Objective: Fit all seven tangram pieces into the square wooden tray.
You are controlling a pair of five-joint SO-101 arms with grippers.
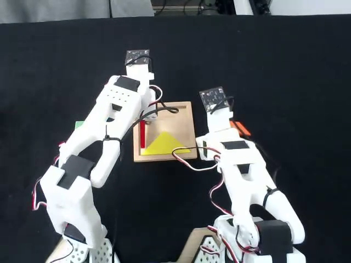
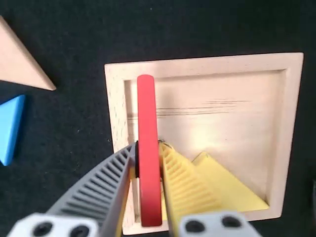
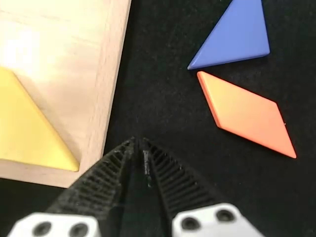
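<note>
- Two pieces are in the square wooden tray (image 1: 193,129) right now. The flat yellow triangle (image 1: 163,143) lies at the tray's 6 o'clock side.
- The red wooden piece (image 2: 146,123) stands on its edge along the 9 o'clock wall, so I can't tell its shape.
- The left gripper (image 2: 147,146) has its jaws clamped narrow on that red piece, one finger on each face.
- The right gripper (image 3: 139,144) has its jaws pinched together on nothing. It hangs over the black table just outside the tray's rim, near the yellow corner.
- The orange parallelogram (image 3: 247,113) lies flat on the table at 3 o'clock from the tray, with a periwinkle-blue triangle (image 3: 237,37) just beside it.
- The left wrist cam also catches a plain wood triangle (image 2: 19,61) and a bright blue triangle (image 2: 10,128) outside the tray.
</note>
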